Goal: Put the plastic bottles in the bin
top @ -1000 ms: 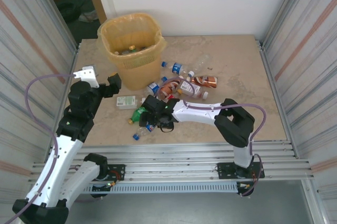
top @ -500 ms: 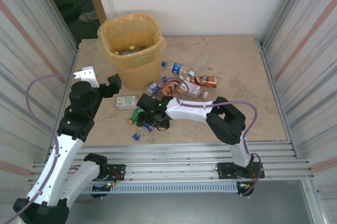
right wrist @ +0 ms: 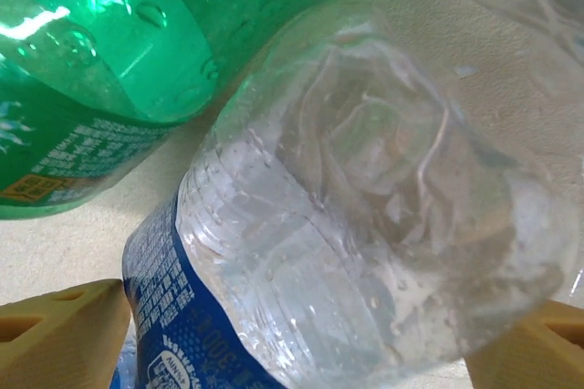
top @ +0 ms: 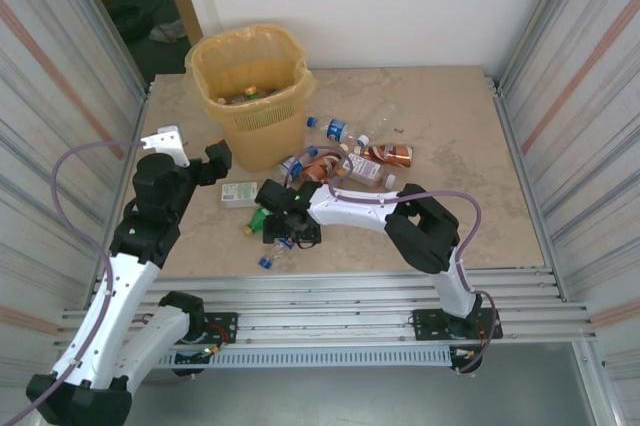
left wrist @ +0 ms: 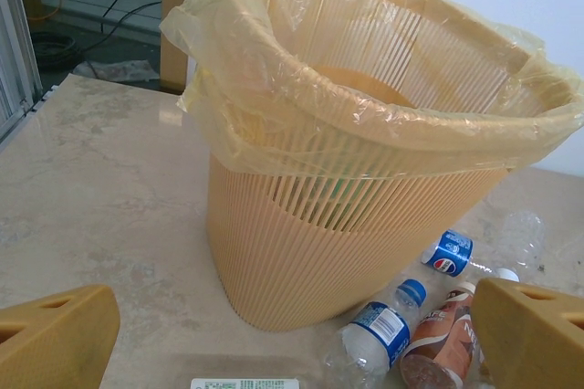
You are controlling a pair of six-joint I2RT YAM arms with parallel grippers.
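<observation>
Right-hand pincer is down on the table among the loose bottles, its fingers spread wide to either side of a clear bottle with a blue label. Up close both fingertips sit right against that bottle's sides, but I cannot tell whether they are pressing it or only flanking it. A green bottle lies just beside the clear one, touching or nearly so. From above, the clear bottle lies near the front edge with its blue cap pointing toward the arm bases.

Over on the other side, the left pincer is raised and gaping at full width with nothing between its fingers, facing the bin. That bin stands upright at the far left of the table, bag liner folded over its rim, with a few bottles already lying inside.

More bottles lie in a cluster just right of its base: a blue-labelled one, a brown-labelled one, a brown-orange one. A small white and green pack lies flat in front of the bin
</observation>
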